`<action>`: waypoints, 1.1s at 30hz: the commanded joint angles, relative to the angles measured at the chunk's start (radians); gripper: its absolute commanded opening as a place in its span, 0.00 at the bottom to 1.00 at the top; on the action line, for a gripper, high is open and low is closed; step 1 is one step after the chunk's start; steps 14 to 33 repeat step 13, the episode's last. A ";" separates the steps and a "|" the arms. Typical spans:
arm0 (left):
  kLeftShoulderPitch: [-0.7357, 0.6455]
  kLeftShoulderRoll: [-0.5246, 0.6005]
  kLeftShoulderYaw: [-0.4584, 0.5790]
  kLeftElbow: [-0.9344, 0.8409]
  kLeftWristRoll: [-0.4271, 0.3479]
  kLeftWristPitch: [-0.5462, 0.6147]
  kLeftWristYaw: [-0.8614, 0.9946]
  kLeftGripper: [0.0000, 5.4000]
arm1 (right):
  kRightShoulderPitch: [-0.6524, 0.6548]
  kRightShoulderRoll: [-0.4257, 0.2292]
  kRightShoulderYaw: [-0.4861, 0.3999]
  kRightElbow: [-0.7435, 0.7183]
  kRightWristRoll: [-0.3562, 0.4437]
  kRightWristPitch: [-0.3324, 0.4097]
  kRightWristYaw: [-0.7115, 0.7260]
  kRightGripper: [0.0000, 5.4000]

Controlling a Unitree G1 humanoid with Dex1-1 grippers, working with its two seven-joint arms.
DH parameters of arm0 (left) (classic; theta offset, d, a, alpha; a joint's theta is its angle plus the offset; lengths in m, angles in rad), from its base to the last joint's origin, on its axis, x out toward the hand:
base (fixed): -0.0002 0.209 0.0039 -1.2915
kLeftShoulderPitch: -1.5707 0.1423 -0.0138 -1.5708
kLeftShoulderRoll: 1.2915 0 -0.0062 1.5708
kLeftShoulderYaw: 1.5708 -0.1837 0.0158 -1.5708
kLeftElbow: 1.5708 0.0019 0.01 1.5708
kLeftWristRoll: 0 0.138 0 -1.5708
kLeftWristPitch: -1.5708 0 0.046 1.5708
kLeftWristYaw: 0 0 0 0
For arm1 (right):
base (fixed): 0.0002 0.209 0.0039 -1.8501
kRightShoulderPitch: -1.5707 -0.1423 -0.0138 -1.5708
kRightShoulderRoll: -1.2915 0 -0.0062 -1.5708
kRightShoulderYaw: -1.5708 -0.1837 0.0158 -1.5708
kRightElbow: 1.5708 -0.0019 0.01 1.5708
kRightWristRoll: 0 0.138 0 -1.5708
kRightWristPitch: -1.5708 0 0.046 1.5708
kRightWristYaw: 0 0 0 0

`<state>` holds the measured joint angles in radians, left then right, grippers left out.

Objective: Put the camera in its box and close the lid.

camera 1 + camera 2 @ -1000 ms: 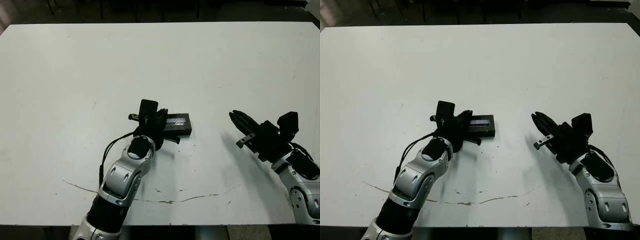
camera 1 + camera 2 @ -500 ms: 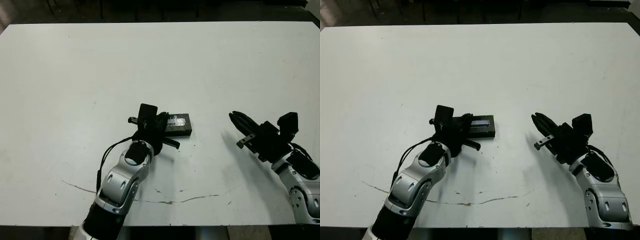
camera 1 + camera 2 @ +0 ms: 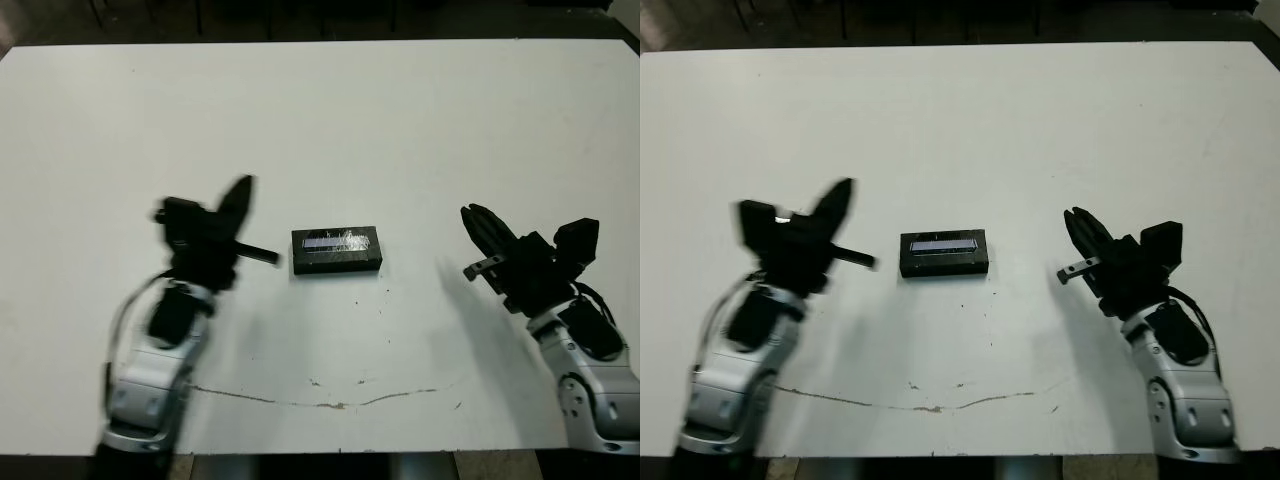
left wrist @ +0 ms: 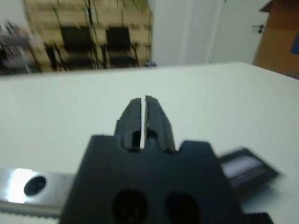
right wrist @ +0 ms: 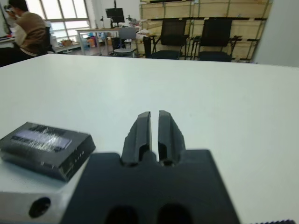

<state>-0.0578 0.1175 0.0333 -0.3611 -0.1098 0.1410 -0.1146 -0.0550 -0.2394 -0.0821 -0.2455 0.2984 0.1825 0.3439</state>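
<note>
In the middle of the white table lies the black box [image 3: 338, 265], with the lid [image 3: 336, 240] flat on top of it, silvery stripe facing up. The camera is hidden. My left gripper [image 3: 243, 192] hovers to the left of the box, apart from it, blurred, its fingers shut on nothing in the left wrist view [image 4: 143, 100]. My right gripper [image 3: 472, 215] stays to the right of the box, fingers shut and holding nothing [image 5: 154, 113]. The covered box also shows in the right wrist view [image 5: 44, 149].
A thin dark crack line [image 3: 340, 403] runs across the table near its front edge. Beyond the far edge stand chairs and shelves, and a person [image 5: 23, 28] sits at a desk far off.
My left arm has swung away to the left from the box, leaving the lid lying on it in full view. The right gripper has hardly moved.
</note>
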 commanded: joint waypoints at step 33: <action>0.001 -0.009 0.143 0.288 0.004 -0.319 0.048 0.00 | -0.115 0.128 0.084 0.140 -0.181 -0.073 -0.174 0.00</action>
